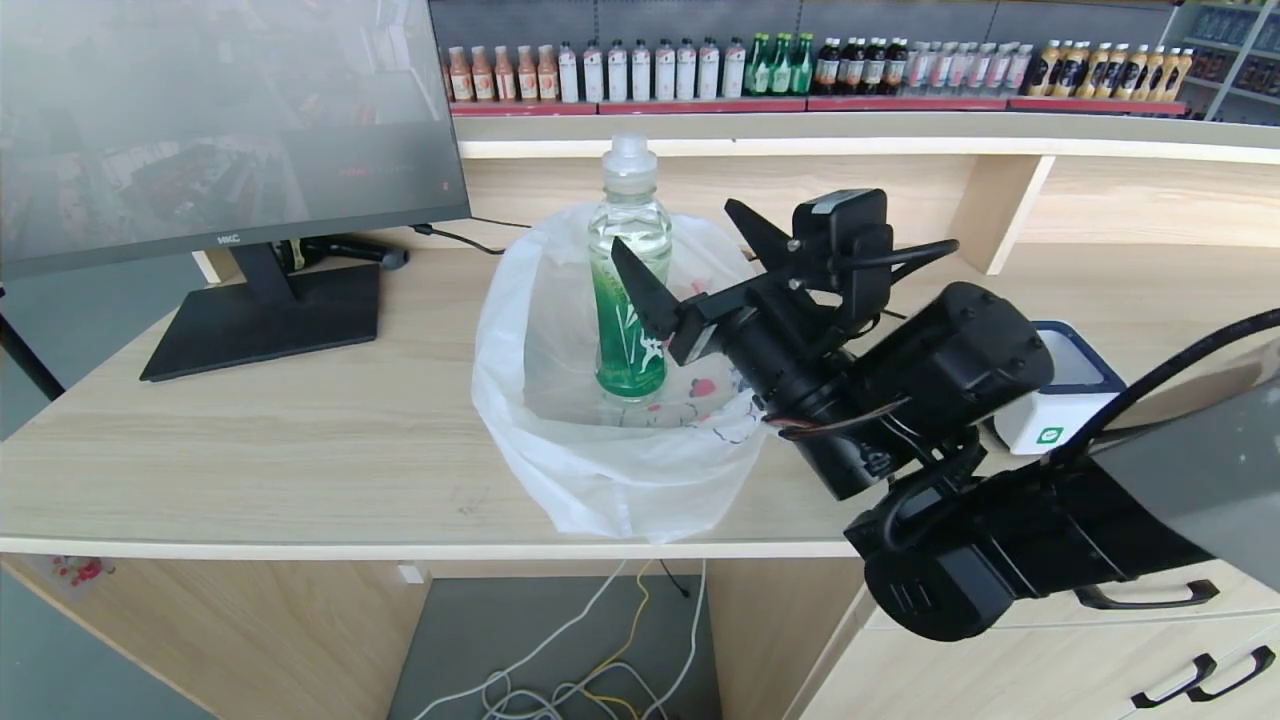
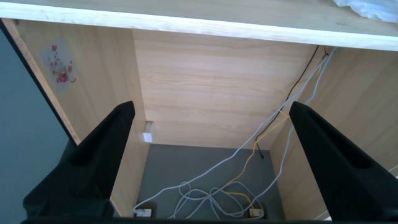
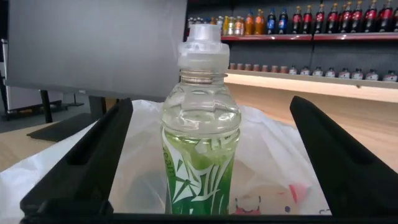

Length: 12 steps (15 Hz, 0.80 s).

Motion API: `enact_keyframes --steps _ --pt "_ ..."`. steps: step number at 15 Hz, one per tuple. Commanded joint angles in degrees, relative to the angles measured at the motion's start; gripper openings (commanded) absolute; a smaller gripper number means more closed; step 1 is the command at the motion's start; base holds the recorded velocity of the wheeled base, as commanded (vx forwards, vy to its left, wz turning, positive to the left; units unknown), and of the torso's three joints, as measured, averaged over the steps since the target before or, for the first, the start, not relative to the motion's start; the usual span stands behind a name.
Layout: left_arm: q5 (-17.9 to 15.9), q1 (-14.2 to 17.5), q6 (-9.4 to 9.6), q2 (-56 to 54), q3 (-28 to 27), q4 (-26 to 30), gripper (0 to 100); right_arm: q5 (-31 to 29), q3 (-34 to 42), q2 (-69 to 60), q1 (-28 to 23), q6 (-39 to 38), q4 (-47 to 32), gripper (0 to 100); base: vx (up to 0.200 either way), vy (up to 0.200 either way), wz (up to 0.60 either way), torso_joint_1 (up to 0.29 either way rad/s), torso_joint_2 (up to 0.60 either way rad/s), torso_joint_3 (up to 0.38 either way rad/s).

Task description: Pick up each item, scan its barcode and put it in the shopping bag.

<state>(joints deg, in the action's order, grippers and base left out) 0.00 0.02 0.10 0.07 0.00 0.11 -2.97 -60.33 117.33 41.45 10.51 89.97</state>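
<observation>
A clear bottle (image 1: 630,270) with a green label and white cap stands upright inside the white plastic shopping bag (image 1: 610,470) on the wooden counter. My right gripper (image 1: 690,255) hovers just to the right of the bottle, open, its fingers apart and nothing between them. In the right wrist view the bottle (image 3: 200,134) stands a little ahead of the wide-spread fingers (image 3: 93,155). My left gripper (image 2: 211,155) hangs open below the counter edge, facing the cavity under the counter.
A monitor (image 1: 225,120) on a black stand occupies the counter's left rear. A white and blue barcode scanner (image 1: 1060,400) sits at the right, partly behind my right arm. Loose cables (image 2: 211,186) lie on the floor under the counter. Shelves of bottles (image 1: 800,65) line the back.
</observation>
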Motion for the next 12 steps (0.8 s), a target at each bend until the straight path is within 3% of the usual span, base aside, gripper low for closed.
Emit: enact_keyframes --steps 1,7,12 --pt "0.0 0.06 -0.01 0.01 0.0 -0.02 100 0.16 7.51 -8.44 0.12 0.13 0.03 100 0.0 0.0 0.0 0.0 0.0 0.0" --pt "0.0 -0.02 0.08 0.01 0.0 -0.02 100 3.15 26.58 -22.41 -0.32 -1.54 0.03 100 0.0 0.0 0.0 0.0 0.0 0.0" --pt "0.0 -0.02 0.25 0.01 0.0 -0.02 100 0.16 30.54 -26.89 -0.32 -3.3 0.03 100 0.0 0.0 0.0 0.0 0.0 0.0"
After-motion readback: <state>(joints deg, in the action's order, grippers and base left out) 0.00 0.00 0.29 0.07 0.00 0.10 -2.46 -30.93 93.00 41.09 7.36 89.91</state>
